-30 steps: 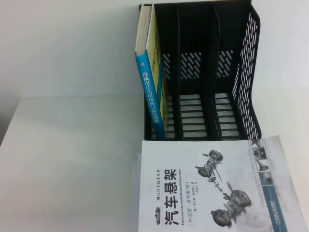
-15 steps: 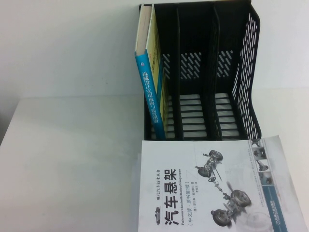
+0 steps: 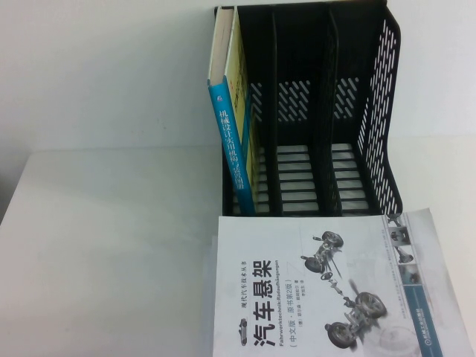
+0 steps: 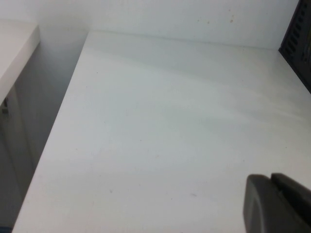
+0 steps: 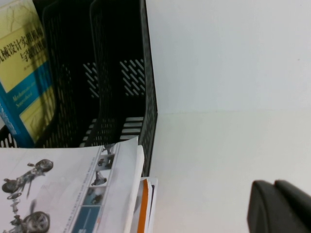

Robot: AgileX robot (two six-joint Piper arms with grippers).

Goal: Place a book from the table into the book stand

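The pale yellow-green book with a teal spine stands upright in the leftmost slot of the black book stand; it also shows in the right wrist view. The other two slots hold nothing. The stand sits at the back of the white table. Neither gripper shows in the high view. My left gripper is shut and empty above bare table left of the stand. My right gripper is shut and empty above bare table right of the stand.
A white-grey book with a car suspension picture lies flat in front of the stand; it also shows in the right wrist view, with another book's orange edge under it. The table's left edge drops off.
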